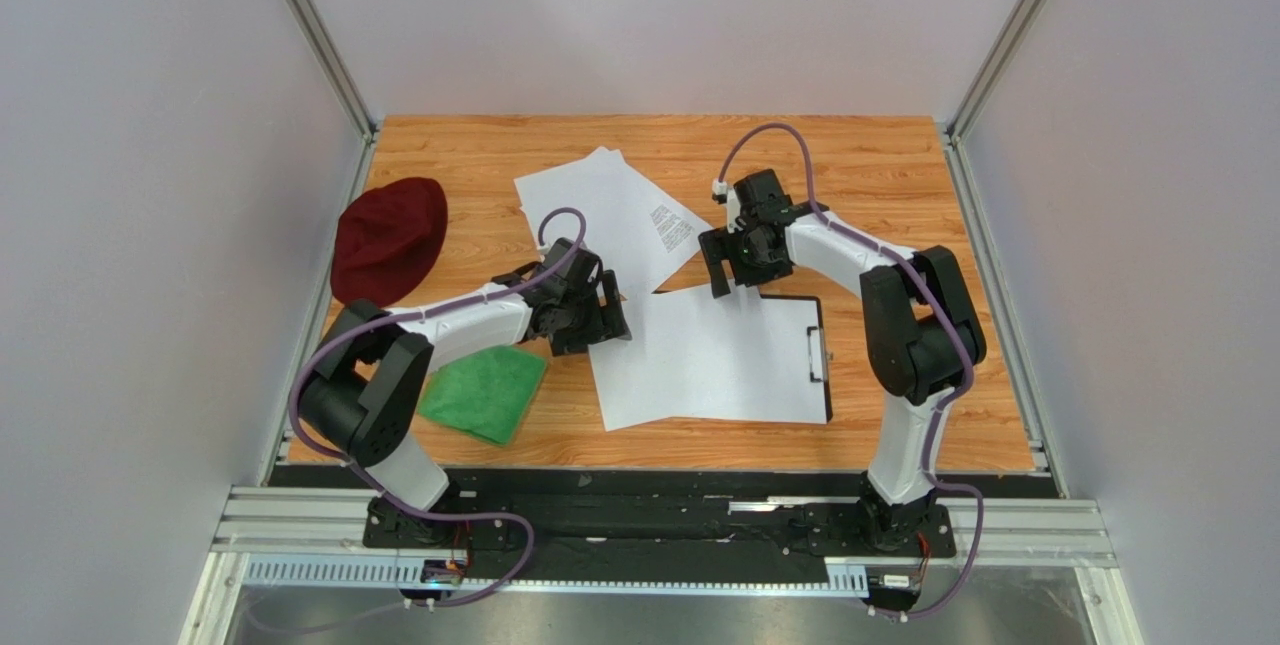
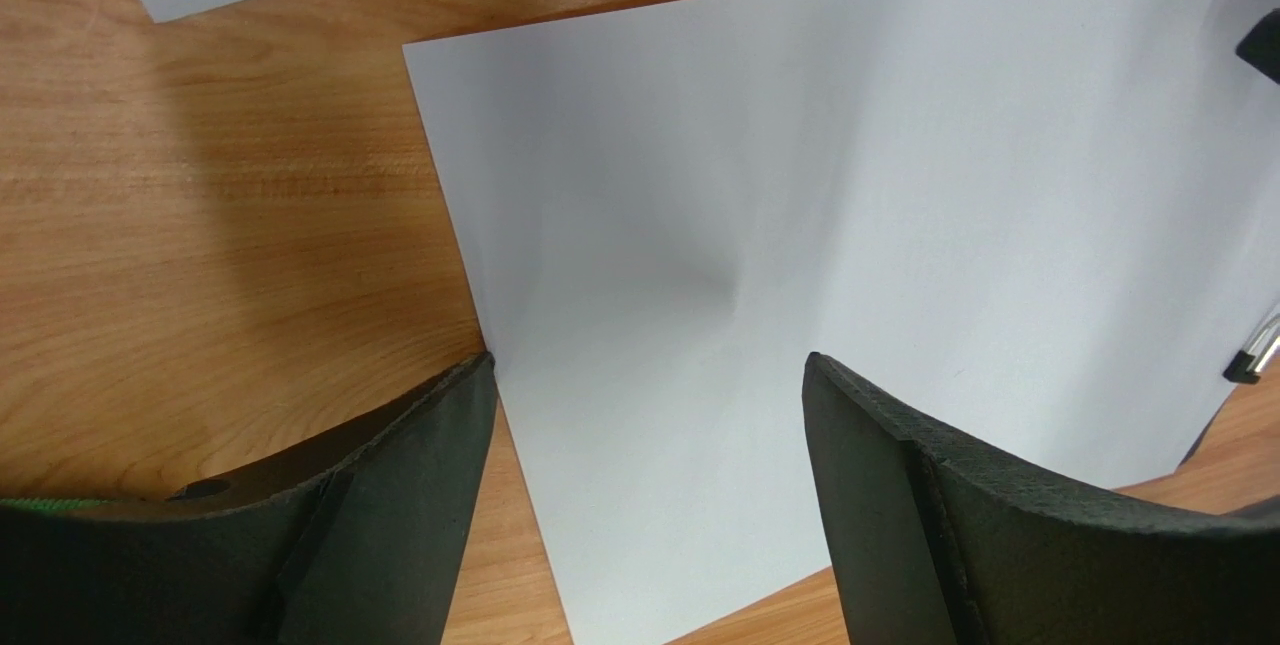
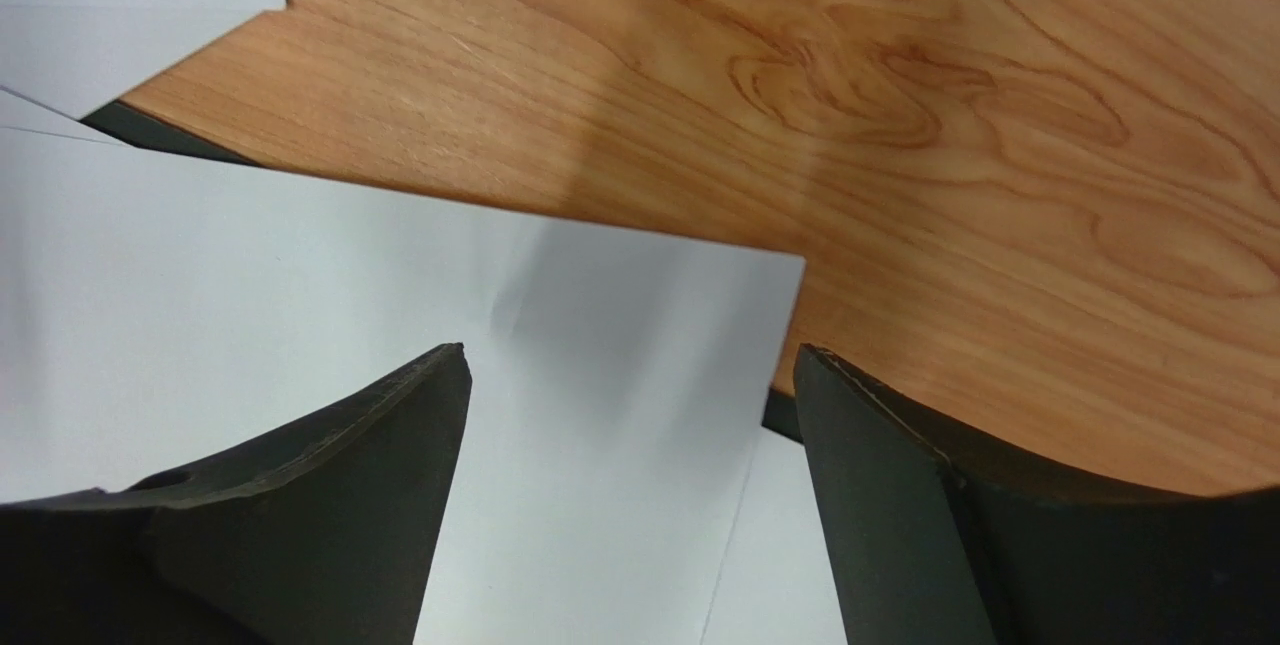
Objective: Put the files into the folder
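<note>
Both arms are over mid-bench. The folder lies flat on the bench, right of centre toward the near side. Only its right strip with the metal clip and slivers along the far edge show. The rest is covered by a white sheet, which sits skewed, its left part overhanging onto bare wood. The right wrist view shows a second white layer under that sheet's far corner, so more than one of the files may rest there; I cannot tell the count. Left end effector: fingers apart, straddling the sheet's left edge, nothing between them. Right end effector: fingers apart too, over the sheet's far corner, gripping nothing. I cannot tell whether either one touches the paper. Two loose sheets overlap at far centre, just beyond the folder's far edge, and one carries a small print block. Neither is on the folder. A dark red hat sits far left and a green cloth near left, both well apart from the paper. My judgement is that the task is partly done. At least one sheet is laid on the folder but not squared to it. What is left is to align that sheet and bring over the far pair. I cannot tell whether a cover must then be closed.
</note>
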Tool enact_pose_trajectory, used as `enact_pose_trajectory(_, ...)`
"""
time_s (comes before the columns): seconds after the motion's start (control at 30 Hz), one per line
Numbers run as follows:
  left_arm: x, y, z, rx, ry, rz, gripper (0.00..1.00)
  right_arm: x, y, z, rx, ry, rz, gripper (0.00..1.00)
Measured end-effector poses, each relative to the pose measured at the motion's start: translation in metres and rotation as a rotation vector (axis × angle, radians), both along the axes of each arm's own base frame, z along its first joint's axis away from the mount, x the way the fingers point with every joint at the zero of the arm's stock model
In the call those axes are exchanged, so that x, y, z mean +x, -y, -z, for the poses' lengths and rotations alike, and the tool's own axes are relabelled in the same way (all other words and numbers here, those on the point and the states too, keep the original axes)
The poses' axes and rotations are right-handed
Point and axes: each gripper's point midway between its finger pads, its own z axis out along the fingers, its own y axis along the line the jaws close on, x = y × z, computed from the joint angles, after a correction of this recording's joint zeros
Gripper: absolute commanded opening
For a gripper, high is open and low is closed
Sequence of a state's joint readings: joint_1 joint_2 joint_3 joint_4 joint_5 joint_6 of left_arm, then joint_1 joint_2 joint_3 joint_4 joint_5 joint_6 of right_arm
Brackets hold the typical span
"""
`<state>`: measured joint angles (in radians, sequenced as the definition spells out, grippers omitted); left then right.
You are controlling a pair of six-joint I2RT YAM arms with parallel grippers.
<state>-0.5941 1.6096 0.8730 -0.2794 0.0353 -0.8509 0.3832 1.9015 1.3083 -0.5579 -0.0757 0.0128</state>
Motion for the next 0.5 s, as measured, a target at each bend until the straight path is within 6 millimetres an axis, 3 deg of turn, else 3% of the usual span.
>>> enact_pose_trajectory(0.13, 0.006, 0.006, -0.001, -0.019, 0.014, 0.005, 0.84, 0.002, -0.005, 0.006, 0.041, -0.024, -0.01, 0.74)
enact_pose_trajectory(0.5, 0.017, 0.022, -0.002, -0.061, 0.024, 0.034, 0.82, 0.003, 0.003, 0.008, 0.035, -0.038, 0.052, 0.73)
